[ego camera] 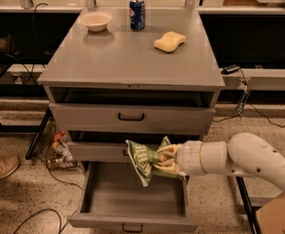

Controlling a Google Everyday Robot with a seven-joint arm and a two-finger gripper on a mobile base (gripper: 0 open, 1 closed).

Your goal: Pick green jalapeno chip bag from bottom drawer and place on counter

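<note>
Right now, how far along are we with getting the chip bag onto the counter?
Done: the bottom drawer stands open and the green jalapeno chip bag is lifted clear of it. In hand: the gripper is shut on the bag above the drawer. Left: raise it to the counter and release.

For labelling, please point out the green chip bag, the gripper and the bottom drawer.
green jalapeno chip bag [140, 161], camera view, crinkled green face.
gripper [164, 161], camera view, between fingertips, holding the bag above the open drawer.
bottom drawer [132, 195], camera view, bare floor.
</note>
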